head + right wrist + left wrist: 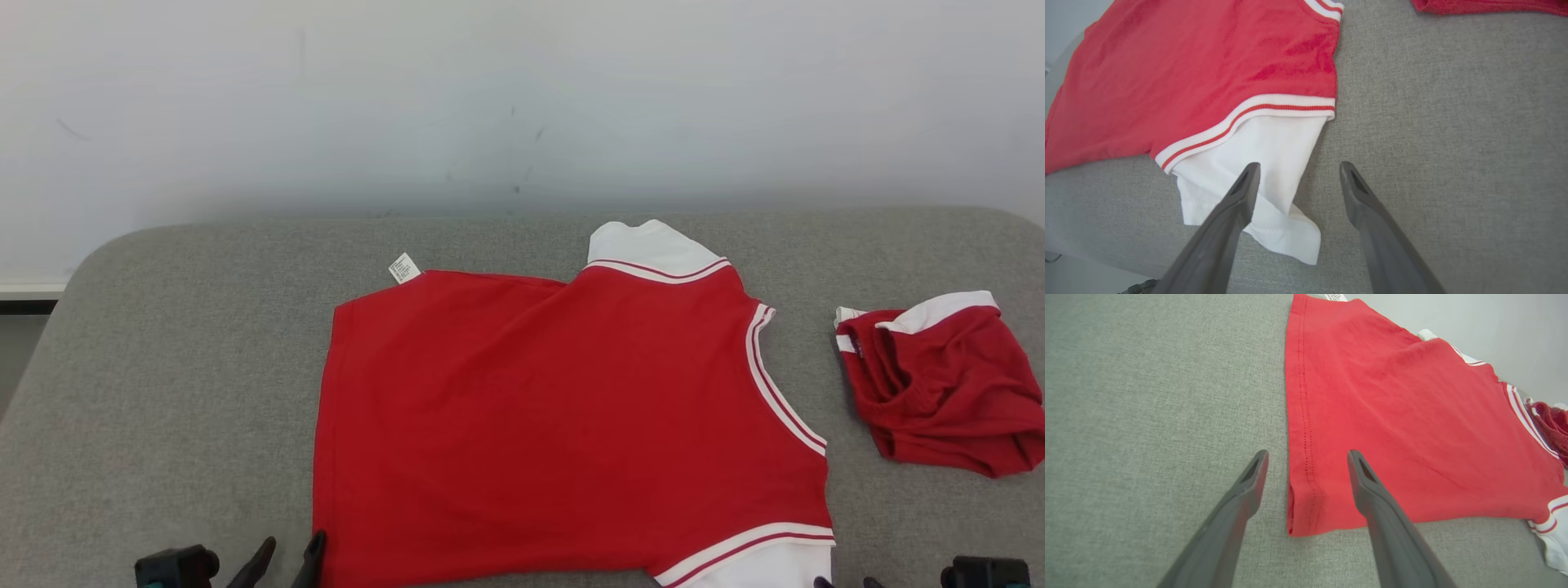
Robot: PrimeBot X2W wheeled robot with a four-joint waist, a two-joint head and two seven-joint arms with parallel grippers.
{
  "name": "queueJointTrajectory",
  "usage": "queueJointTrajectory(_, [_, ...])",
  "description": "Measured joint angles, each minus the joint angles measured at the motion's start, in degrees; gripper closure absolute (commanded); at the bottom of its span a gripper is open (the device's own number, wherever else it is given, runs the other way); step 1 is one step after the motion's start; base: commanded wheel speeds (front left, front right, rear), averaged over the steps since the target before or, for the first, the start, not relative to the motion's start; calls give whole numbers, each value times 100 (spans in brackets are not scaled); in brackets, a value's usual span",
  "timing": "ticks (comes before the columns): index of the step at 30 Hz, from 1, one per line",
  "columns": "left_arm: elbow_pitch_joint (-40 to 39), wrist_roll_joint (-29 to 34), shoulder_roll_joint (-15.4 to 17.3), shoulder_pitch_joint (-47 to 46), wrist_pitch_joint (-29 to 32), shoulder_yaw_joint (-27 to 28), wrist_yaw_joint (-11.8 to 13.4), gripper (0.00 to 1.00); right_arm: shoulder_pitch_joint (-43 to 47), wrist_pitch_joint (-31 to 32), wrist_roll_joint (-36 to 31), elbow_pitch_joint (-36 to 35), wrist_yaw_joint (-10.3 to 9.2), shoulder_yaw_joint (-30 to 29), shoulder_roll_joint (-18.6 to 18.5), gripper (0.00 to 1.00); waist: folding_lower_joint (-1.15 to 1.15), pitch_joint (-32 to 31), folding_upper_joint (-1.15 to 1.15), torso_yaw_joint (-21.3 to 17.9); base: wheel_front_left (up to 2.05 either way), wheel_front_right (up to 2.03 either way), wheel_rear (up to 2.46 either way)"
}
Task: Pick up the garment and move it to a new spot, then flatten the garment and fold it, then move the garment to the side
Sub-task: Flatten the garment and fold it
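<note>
**Both grippers empty at the shirt's near corners: a skewed fold is the main risk**

The red cotton short-sleeved shirt with white sleeves and striped trim lies spread across the middle of the grey fabric-covered bench. Its hem is toward the left end, its neckline toward the right end, and its near side runs along the front edge.

It is not fully flat. A slanting ridge runs near its far side, and the near white sleeve ends in a curled corner close to the front edge. Folding over these would likely lock in creases. A pinch at the stitched hem corner may catch only the top layer, so the lower layer would drag and skew. The crumpled red-and-white garment lies near the neckline at the right end. A sideways move that way could snag it.

The left gripper is low at the front edge, with its fingers wide apart astride the near hem corner, and it grips nothing. The right gripper hangs just as wide and empty, with one finger over the white sleeve and the other over bare bench.
</note>
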Motion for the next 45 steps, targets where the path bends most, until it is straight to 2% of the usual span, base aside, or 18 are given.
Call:
queueJointTrajectory(9, [-291,341,-1,39,-9,575,54,0,-520,-604,-401,-222,-8,-152,194,0,0,-50,0,11,0,0,0])
queueJointTrajectory(20, [-537,902,-302,127,-9,1638,56,0,-1344,-1269,-1057,-312,-53,-144,381,0,0,-91,0,-200,0,0,0])
queueJointTrajectory(28, [-537,1437,-524,489,-18,2278,56,0,-1450,-1638,-1522,-119,-110,-255,415,0,0,-82,0,-393,0,0,0])
queueJointTrajectory(33, [-605,1806,-778,648,-18,2540,56,0,-1429,-1712,-1731,-18,-129,-335,412,0,0,-100,0,-458,0,0,0])
queueJointTrajectory(45, [-776,2574,-1021,1201,-19,3261,56,0,-1200,-1806,-1880,46,-153,-565,543,0,-1,-173,0,-566,0,0,0])
